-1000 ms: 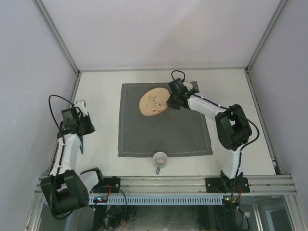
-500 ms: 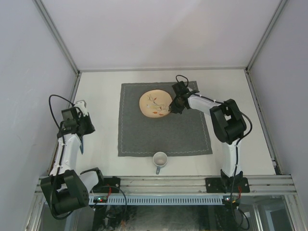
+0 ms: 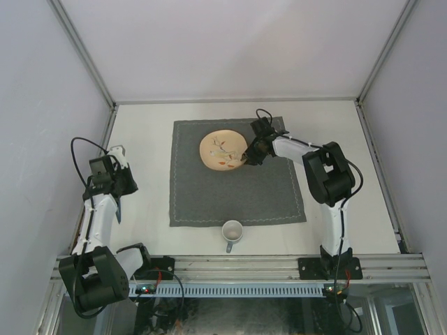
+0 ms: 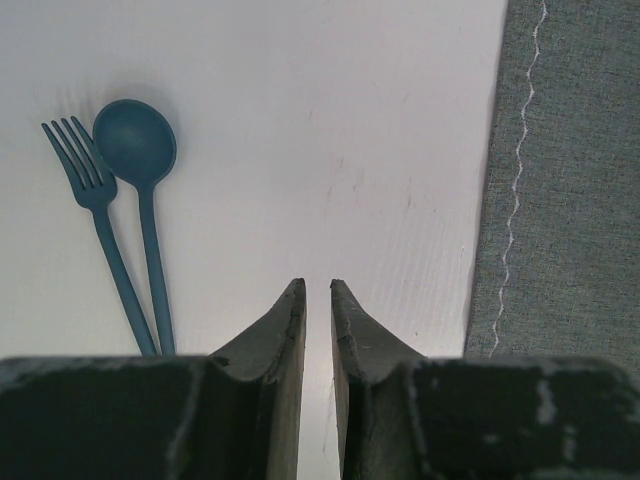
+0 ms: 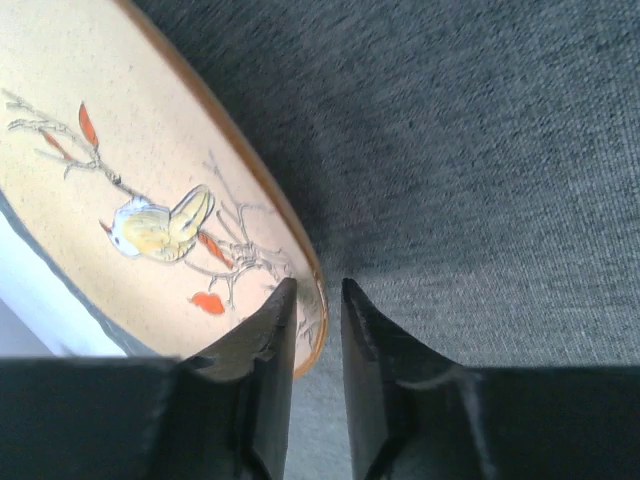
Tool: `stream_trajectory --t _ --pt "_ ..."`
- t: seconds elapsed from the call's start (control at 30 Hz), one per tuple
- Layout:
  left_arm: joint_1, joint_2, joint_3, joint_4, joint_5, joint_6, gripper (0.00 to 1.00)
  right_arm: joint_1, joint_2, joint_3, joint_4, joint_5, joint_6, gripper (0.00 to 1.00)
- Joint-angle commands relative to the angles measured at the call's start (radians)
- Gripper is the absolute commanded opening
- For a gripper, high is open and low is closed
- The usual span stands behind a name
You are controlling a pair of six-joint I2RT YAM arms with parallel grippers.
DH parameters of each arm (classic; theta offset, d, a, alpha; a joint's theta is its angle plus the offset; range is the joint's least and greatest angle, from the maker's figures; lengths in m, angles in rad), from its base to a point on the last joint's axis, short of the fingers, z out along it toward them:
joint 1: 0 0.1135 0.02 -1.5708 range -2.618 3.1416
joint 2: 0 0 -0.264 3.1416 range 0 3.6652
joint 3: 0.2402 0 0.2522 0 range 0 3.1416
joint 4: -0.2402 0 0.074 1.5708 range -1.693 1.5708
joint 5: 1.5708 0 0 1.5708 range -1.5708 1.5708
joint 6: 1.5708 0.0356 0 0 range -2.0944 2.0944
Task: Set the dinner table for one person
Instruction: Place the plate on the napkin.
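right fingers (image 5: 275,330): slightly apart, set astride the rim of a peach-coloured plate (image 3: 220,150). one finger lies over the plate's inner face and the other stands outside the rim. a thin strip of grey cloth shows between the rim and the outer finger, so no clamp is seen. the plate carries a painted bird, bare twigs and red leaves. it extends away from the fingers toward the left arm's side and lies on a square dark grey placemat (image 3: 237,195) with a pale stitched border. the placemat fills the area beneath and beyond these fingers.

left fingers (image 4: 290,330): a narrow gap separates the tips and nothing is between them. they hang above bare counter (image 4: 330,150). a blue fork (image 4: 90,200) and a blue spoon (image 4: 135,140) lie ahead and to the left of the tips, side by side, handles nearly touching, heads pointing away from the fingers. the stitched edge of the placemat runs ahead and to the right of the tips.

counter: the large off-white surface with metal rail edges lies under both pairs of fingers and carries every item listed.

a grey mug (image 3: 232,230) stands upright on the counter just off the placemat's near edge, between the two arms and well apart from both pairs of fingers, handle pointing toward the arm bases.
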Motion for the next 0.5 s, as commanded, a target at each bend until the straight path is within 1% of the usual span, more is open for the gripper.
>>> stream_trajectory --t 0.0,0.03,0.07,0.1,0.3,0.47 --pt "0.012 0.003 0.047 0.024 -0.005 0.021 0.2 0.001 0.049 0.025 -0.039 -0.016 -0.022 0.37" --pt "0.011 0.006 0.048 0.025 -0.006 0.02 0.2 0.0 0.048 0.024 -0.038 -0.012 -0.024 0.48" --pt "0.011 0.009 0.049 0.026 -0.006 0.019 0.2 -0.002 0.047 0.022 -0.033 -0.014 -0.027 0.55" --pt "0.01 0.011 0.05 0.027 -0.006 0.019 0.2 -0.003 0.047 0.024 -0.036 -0.017 -0.032 0.58" --pt "0.012 0.022 0.06 0.029 -0.002 0.014 0.2 -0.005 0.018 0.018 -0.04 -0.009 -0.034 0.59" --pt "0.011 0.022 0.06 0.028 -0.004 0.019 0.2 -0.004 -0.093 -0.009 -0.038 0.004 -0.039 0.59"
